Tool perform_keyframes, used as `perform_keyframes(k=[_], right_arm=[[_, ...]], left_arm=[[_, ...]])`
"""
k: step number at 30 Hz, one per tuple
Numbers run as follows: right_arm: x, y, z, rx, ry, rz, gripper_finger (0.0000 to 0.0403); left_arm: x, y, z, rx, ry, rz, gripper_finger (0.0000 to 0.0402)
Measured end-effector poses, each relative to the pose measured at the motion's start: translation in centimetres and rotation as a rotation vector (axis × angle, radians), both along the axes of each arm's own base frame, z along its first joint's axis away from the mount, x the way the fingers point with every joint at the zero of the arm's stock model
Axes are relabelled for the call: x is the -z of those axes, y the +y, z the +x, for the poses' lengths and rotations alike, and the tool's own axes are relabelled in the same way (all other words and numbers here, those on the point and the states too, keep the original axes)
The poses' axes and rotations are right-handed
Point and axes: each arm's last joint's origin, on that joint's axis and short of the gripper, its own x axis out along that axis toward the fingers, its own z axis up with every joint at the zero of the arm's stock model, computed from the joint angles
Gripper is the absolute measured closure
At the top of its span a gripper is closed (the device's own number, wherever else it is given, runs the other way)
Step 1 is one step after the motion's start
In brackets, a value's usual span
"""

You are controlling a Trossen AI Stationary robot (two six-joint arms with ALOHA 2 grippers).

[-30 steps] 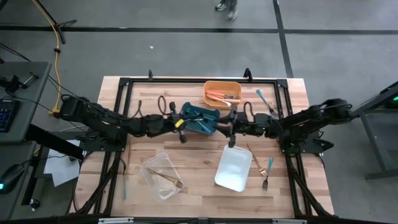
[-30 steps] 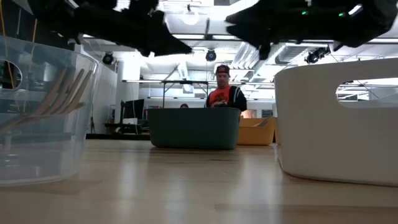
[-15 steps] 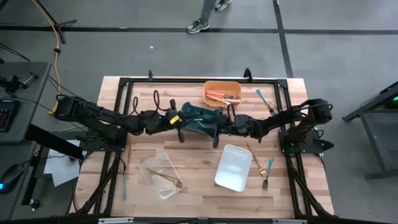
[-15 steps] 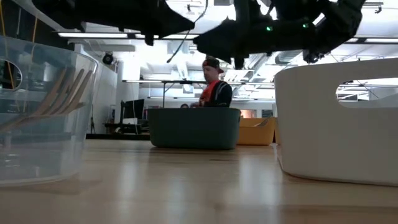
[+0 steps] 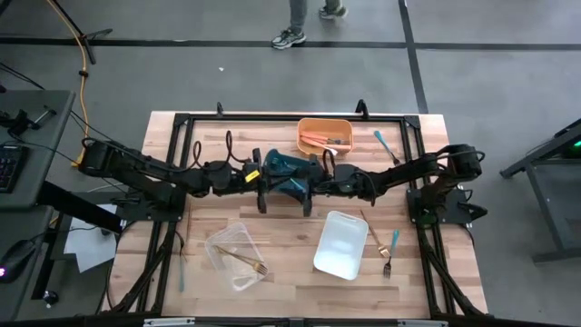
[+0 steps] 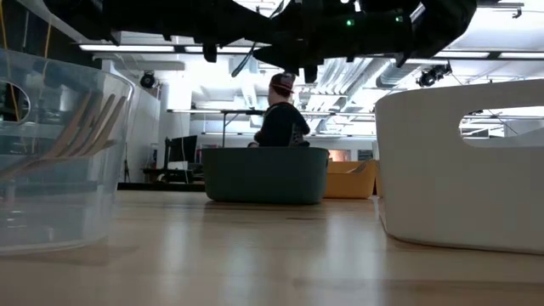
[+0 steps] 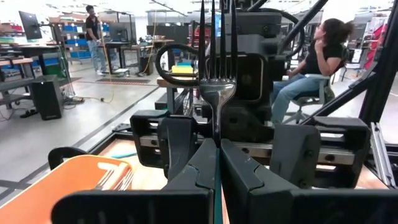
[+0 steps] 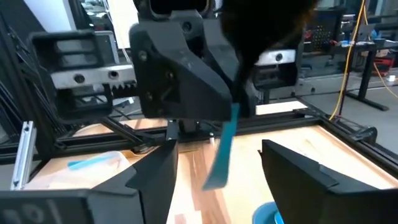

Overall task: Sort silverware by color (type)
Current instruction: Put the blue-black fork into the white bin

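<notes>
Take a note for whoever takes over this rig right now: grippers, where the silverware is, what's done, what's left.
Left gripper: shut on a teal-handled fork, held above the teal bin.
Right gripper: open, facing the fork's handle, not gripping.
Done: salmon pieces in the orange bin; gold fork in the clear bin. The arms hide the teal bin's contents.
Left: the held fork; loose teal piece right of the orange bin; gold pieces and dark fork beside the white bin; another teal piece at the table's left edge.
</notes>
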Motion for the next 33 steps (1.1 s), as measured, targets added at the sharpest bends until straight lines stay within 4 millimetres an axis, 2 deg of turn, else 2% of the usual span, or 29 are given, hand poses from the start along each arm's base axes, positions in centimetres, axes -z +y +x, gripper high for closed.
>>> perform_keyframes(k=[3, 6, 9, 12, 13, 17, 19, 24, 28, 33], right_arm=[[-0.3, 0.0, 0.1, -0.001, -0.009, 0.008, 0.0185], [-0.2, 0.0, 0.1, -0.001, -0.01, 0.051, 0.0217], [-0.2, 0.0, 0.1, -0.002, -0.011, 0.062, 0.0282], [-0.2, 0.0, 0.1, -0.001, -0.011, 0.064, 0.0369], [-0.2, 0.0, 0.1, -0.003, -0.01, 0.063, 0.0382], [0.0, 0.0, 0.1, -0.003, 0.008, 0.081, 0.0374], [0.2, 0.0, 0.1, -0.003, 0.034, 0.068, 0.0383], [0.0, -0.6, -0.7, 0.018, 0.15, 0.054, 0.0394], [-0.8, -0.7, -2.3, 0.032, 0.282, -0.005, 0.0398], [-2.0, 1.1, -5.5, 0.034, 0.467, -0.078, 0.0399]], left_arm=[[0.0, 0.0, 0.0, 0.001, 0.0, 0.0, 0.0401], [0.0, 0.0, 0.0, 0.0, 0.001, 0.008, 0.0401], [0.0, 0.0, 0.0, 0.0, 0.002, 0.008, 0.0401], [0.1, 0.0, 0.0, 0.0, 0.007, 0.008, 0.039], [0.1, 0.0, 0.0, -0.001, 0.009, 0.009, 0.0385], [0.3, 0.0, 0.0, 0.0, 0.041, 0.028, 0.0362], [0.3, 0.0, -0.2, -0.001, 0.065, 0.032, 0.0351], [-0.8, 0.1, -1.6, -0.023, 0.096, 0.034, 0.0331], [-1.7, 0.3, -3.1, -0.042, 0.143, 0.039, 0.0322], [-1.4, 0.4, -5.5, -0.042, 0.103, 0.109, 0.0324]])
